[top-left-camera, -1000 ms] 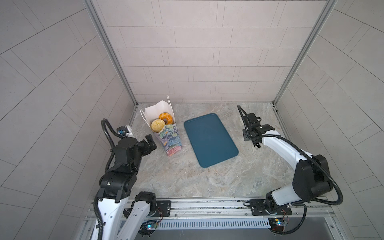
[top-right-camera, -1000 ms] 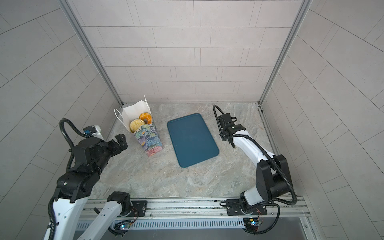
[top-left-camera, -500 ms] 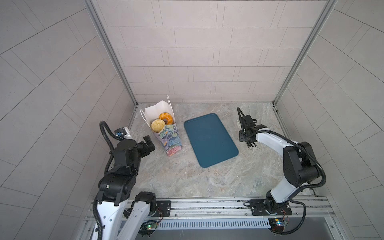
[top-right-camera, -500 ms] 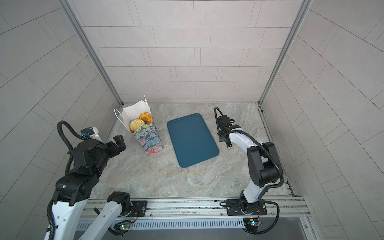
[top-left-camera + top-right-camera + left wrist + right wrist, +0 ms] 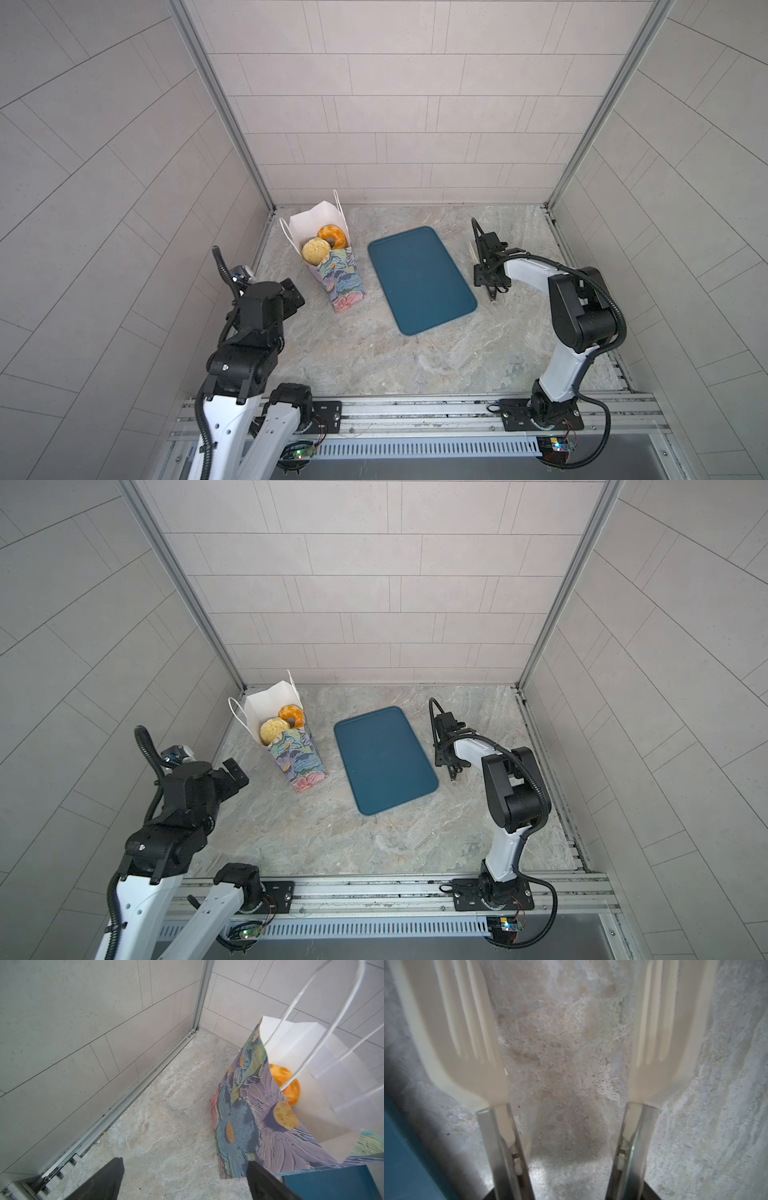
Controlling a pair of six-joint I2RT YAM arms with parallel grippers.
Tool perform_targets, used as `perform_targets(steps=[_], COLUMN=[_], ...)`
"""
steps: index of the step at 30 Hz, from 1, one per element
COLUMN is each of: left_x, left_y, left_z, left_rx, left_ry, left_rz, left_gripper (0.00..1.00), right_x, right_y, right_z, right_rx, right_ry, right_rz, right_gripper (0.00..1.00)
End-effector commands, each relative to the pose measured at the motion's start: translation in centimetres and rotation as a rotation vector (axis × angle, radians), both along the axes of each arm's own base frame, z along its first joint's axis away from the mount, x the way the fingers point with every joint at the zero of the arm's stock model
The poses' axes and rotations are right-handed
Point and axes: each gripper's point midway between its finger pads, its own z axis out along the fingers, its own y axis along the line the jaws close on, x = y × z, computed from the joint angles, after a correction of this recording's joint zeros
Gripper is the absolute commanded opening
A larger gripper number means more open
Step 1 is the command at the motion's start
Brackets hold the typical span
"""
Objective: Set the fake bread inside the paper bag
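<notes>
The paper bag [image 5: 337, 277] [image 5: 298, 759] stands upright at the back left, floral outside and white inside. Fake bread fills its mouth: a pale round bun [image 5: 316, 250] [image 5: 273, 730] and an orange ring [image 5: 332, 237] [image 5: 291, 716]. In the left wrist view the paper bag [image 5: 249, 1126] is close, with orange bread [image 5: 289, 1084] inside. My left gripper [image 5: 296, 296] [image 5: 236, 773] [image 5: 185, 1162] is open and empty, a short way left of the bag. My right gripper [image 5: 478, 261] [image 5: 439, 741] [image 5: 569, 1190] sits low over the table right of the tray, its jaws around the spread arms of white slotted tongs [image 5: 463, 1043].
A flat dark teal tray [image 5: 419, 278] [image 5: 384, 758] lies in the middle with nothing on it; its edge shows as the tray [image 5: 400, 1147] beside the tongs. Tiled walls enclose the marble table on three sides. A metal rail runs along the front.
My right arm has folded back and brought the tongs down beside the tray. Its jaws have widened and the tongs have spread. My left arm has drawn slightly back from the bag.
</notes>
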Motion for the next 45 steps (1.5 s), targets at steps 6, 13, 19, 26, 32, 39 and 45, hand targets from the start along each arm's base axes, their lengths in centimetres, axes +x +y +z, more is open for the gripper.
perform_targets(steps=[6,13,19,26,32,39,45], left_x=[-0.3,0.0,0.6,2.4,4.7,9.1,12.3], left_y=[1.5,2.7,3.9,4.5,4.5,2.9,0.7], left_z=[-2.3,-4.0,-6.9,-8.4,-10.4,-10.8,-12.0], left_rx=[0.016,0.07,0.171,0.239,0.301,0.36,0.386], left_ry=[0.032,0.053,0.099,0.104,0.119,0.024,-0.083], left_rz=[0.118,0.181,0.237,0.268,0.249,0.113,-0.045], left_gripper=[1.0,1.0,1.0,1.0,1.0,1.0,1.0], right_x=[-0.7,-1.4,-1.7,-2.1,-1.9,-0.7,-0.6], right_y=[-0.4,-0.6,-3.7,-6.2,-7.1,-7.2,-7.0], right_z=[1.1,6.7,12.4,11.3,9.3,7.1,6.7], right_rx=[0.005,0.005,-0.19,-0.361,-0.361,-0.336,-0.281], right_ry=[-0.01,-0.193,-0.48,-0.627,-0.671,-0.678,-0.687], right_rz=[-0.023,0.029,0.048,0.027,-0.006,-0.016,0.015], right_gripper=[0.99,1.0,0.99,1.0,0.99,0.95,0.95])
